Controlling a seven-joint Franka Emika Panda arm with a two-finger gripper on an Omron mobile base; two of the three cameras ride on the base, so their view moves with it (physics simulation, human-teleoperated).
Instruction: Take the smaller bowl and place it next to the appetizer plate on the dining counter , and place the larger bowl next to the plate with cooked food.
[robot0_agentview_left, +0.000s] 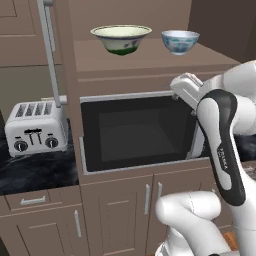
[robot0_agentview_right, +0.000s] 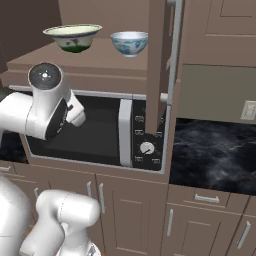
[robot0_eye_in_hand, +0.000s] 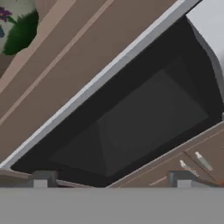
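Since the gripper (robot0_eye_in_hand: 112, 181) hangs empty with jaws spread before the microwave (robot0_agentview_left: 137, 132), reaching up to the shelf (robot0_agentview_left: 150, 60) risks knocking the small bowl (robot0_agentview_left: 180, 41) against the large bowl (robot0_agentview_left: 121, 38) beside it.

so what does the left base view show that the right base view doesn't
Left base view: a white four-slot toaster on the black marbled counter.
Right base view: the microwave's control panel with a round dial, and a wall outlet.
Both: the wide cream bowl with a green foot, the small blue-patterned white bowl beside it on the brown shelf, and the dark microwave below.
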